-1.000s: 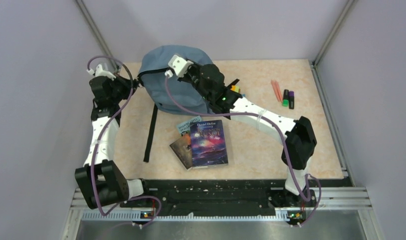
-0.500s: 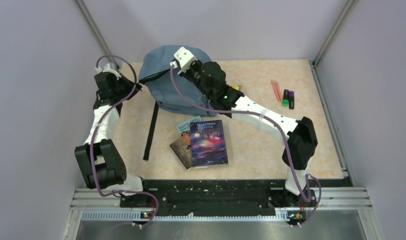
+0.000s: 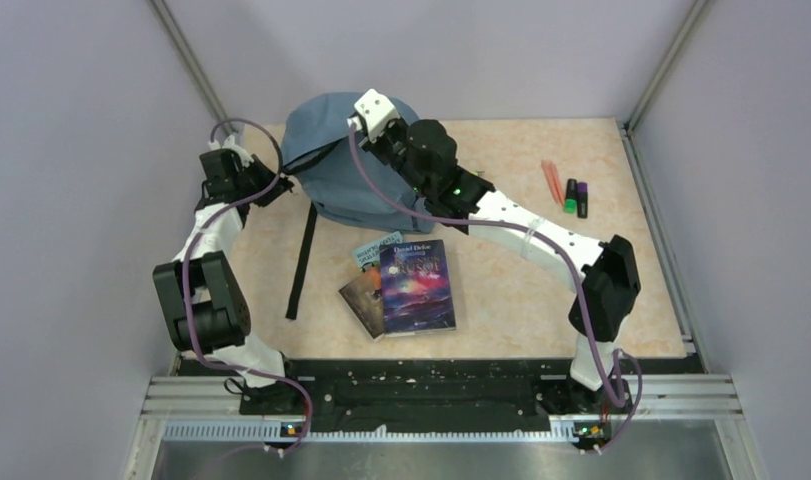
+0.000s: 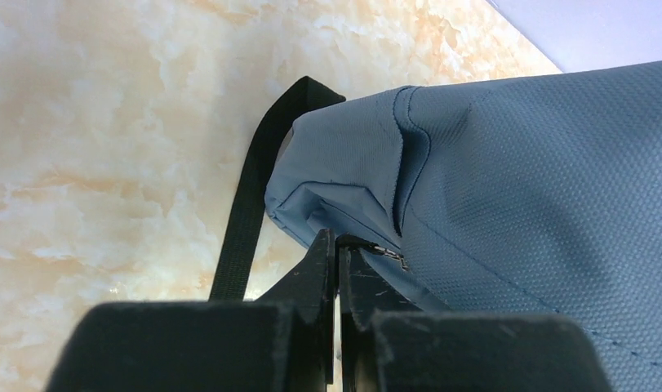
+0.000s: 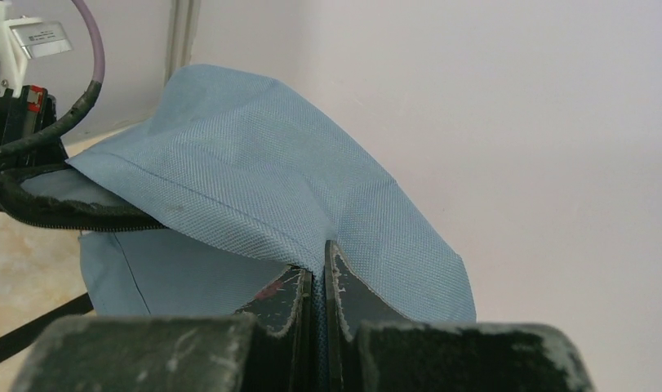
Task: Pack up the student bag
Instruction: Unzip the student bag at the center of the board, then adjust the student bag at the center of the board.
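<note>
The dusty-blue student bag [image 3: 333, 170] lies at the back of the table, with a black strap [image 3: 303, 255] trailing toward the front. My left gripper [image 3: 284, 184] is at the bag's left edge. In the left wrist view it [image 4: 337, 243] is shut on the black zipper pull [image 4: 366, 242] at the bag's corner [image 4: 344, 175]. My right gripper [image 3: 371, 135] is over the top of the bag. In the right wrist view it [image 5: 319, 263] is shut on a fold of the bag's fabric [image 5: 254, 188], held up, with the black zipper edge [image 5: 74, 214] showing below it.
A book lies at the middle front of the table, with two more books [image 3: 361, 300] partly under it. Highlighters [image 3: 576, 197] and orange pens [image 3: 553, 182] lie at the back right. Walls enclose the table on three sides.
My left gripper has moved right, closer along the bag's left edge. My right gripper has stayed nearly in place with the pinched fabric.
</note>
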